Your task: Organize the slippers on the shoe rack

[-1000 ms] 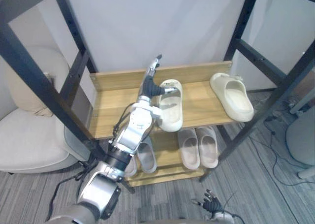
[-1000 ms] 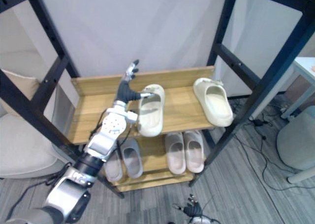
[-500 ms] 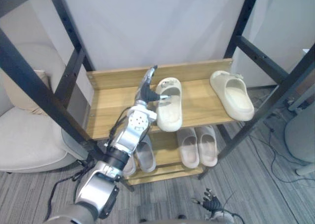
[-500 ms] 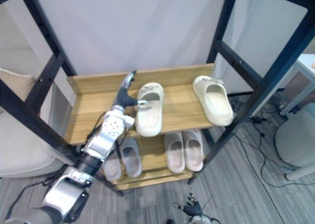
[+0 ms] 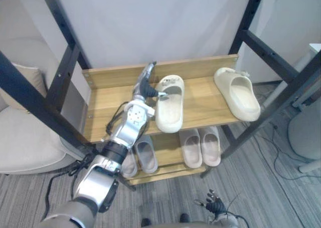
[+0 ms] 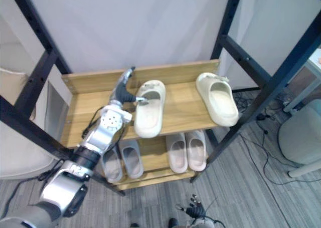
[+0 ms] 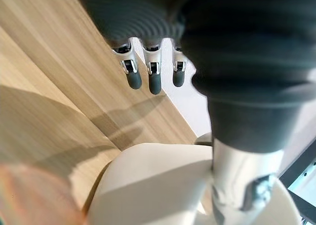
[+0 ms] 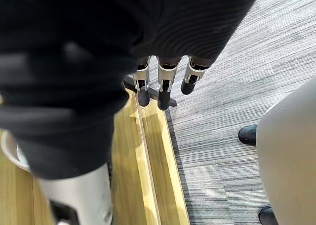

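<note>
One cream slipper (image 5: pixel 169 101) lies near the middle of the shoe rack's (image 5: pixel 111 107) top shelf, with its heel at the front edge and its strap end toward the back board. The left hand (image 5: pixel 143 85) stands against the slipper's left side. Its fingers (image 7: pixel 154 79) are straight, side by side and pointing at the back board, and the thumb reaches across onto the strap, clasping nothing. The second cream slipper (image 5: pixel 237 93) lies well apart at the shelf's right end, angled toward the right front corner. On the lower shelf a grey pair (image 5: pixel 146 157) sits at the left and a pale pink pair (image 5: pixel 201 146) at the right. The right hand (image 5: pixel 215 206) hangs low over the grey carpet (image 5: pixel 271 178), fingers straight and relaxed.
</note>
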